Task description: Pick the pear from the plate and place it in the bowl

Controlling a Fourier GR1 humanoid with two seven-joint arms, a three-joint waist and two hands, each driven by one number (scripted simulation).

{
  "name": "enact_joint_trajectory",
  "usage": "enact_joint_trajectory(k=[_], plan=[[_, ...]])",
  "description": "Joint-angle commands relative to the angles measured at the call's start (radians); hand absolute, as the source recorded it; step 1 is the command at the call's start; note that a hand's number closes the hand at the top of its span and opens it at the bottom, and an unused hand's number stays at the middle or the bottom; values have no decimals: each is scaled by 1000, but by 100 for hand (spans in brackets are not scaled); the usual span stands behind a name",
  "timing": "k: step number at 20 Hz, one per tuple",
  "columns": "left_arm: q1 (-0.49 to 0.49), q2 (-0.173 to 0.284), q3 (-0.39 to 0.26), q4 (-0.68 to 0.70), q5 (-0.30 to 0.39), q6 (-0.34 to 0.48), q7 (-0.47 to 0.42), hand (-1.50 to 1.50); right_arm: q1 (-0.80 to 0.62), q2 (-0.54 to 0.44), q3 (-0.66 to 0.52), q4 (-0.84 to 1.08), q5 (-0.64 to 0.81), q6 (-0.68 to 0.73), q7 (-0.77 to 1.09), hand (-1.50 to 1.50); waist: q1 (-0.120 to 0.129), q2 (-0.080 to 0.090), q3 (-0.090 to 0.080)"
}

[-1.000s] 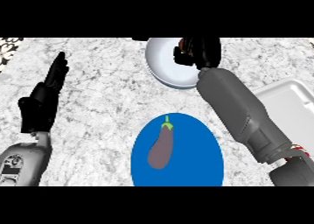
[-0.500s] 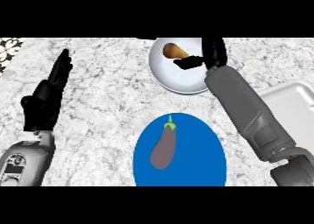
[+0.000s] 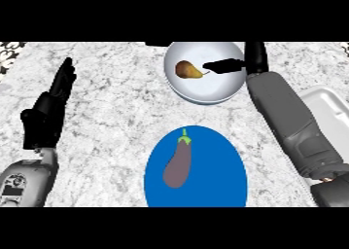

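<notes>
Marble-patterned counter [image 3: 112, 102], grey and white veining, seen steeply from above.

Pear [image 3: 189, 70]: brown, lying on its side inside the white bowl [image 3: 205, 95] at the far middle of the counter, in the bowl's left half, narrow stem end pointing right. Nothing grips it.

Right hand [image 3: 227, 65]: black, at the bowl's right side, over the rim. The thumb reaches leftward across the bowl's inside, spread apart from the fingers, which point away up the counter; the thumb tip ends just beside the stem end, and I cannot tell if it touches. The hand holds nothing. Its grey forearm [image 3: 291, 121] runs from the lower right corner up to the bowl.

Blue plate [image 3: 220, 180]: near edge, centre, well apart from the bowl. On it lies a purple eggplant [image 3: 178, 163], green cap pointing away toward the bowl, body slightly tilted. No pear on the plate.

Left hand [image 3: 51, 109]: at the left side, fingers straight and pointing up the counter, open, resting, holding nothing, well apart from both plate and bowl.

White tray-like object [image 3: 335, 116] at the right edge, partly hidden behind the right forearm.
</notes>
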Motion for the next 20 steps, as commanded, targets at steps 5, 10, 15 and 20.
enact_joint_trajectory(k=[5,10,15,20], plan=[[63,36,44,-85,14,-23,48,0,79,-85,-91,-26,-95,235,-110,-150,-35,-20,-1],[56,1,39,-67,-8,3,52,0,214,-119,-75,-130,-112,406,-171,-150,-60,-27,-2],[65,32,74,-83,33,-62,56,0,307,-163,-67,-248,-126,499,-145,-150,-58,-27,-2],[84,-16,65,-8,-10,-32,-19,0,469,-140,-39,-461,-128,499,-129,-150,-64,-26,-2]])
